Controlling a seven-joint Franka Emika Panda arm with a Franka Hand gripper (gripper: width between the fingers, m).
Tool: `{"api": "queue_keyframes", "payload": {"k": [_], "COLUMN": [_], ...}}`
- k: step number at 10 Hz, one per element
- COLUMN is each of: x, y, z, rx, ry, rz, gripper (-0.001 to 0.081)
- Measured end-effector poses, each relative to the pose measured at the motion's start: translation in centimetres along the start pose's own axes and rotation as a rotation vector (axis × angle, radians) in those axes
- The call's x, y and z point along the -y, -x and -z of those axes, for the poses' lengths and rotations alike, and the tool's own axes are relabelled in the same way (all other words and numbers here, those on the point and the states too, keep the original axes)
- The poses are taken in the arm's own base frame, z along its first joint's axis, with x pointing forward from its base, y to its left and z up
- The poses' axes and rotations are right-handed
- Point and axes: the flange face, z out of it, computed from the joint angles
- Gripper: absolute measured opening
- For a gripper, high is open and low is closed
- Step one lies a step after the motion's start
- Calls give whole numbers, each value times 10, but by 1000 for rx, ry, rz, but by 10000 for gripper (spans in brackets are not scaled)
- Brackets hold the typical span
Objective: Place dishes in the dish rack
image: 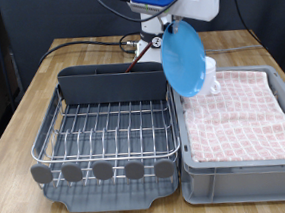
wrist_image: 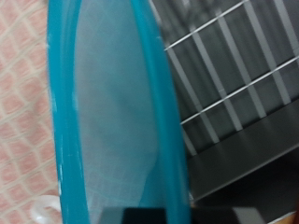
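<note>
My gripper (image: pixel 173 26) is shut on the top rim of the round light-blue plate (image: pixel 184 61). It holds the plate on edge in the air, over the line between the dish rack (image: pixel 109 124) and the bin. In the wrist view the plate (wrist_image: pixel 112 112) fills the middle, with the rack wires (wrist_image: pixel 234 65) on one side. The white mug (image: pixel 211 75) stands just behind the plate, on the pink checked cloth (image: pixel 243 108). A small reddish-brown thing (image: pixel 138 46), possibly the spoon, shows in the grey cutlery compartment (image: pixel 110 84). The rest of the rack is empty.
The grey plastic bin (image: pixel 243 163) lined with the pink cloth (wrist_image: pixel 23 93) stands at the exterior view's right, touching the rack's dark grey tray (image: pixel 109 182). Both sit on a wooden table (image: pixel 40 85). Black cables (image: pixel 77 44) lie behind the rack, near the robot base.
</note>
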Motion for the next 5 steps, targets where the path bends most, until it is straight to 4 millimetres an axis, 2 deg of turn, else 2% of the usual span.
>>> {"api": "queue_keyframes", "payload": {"k": [2,4,5], "x": [-6,-7,-8], "y": [-17,-21,-21], "z": [17,17,16], "rx": [-39,-37,-53], "ry": [-34,-44,-32], "rz": [5,-12,37], "gripper": [35,35,35]}}
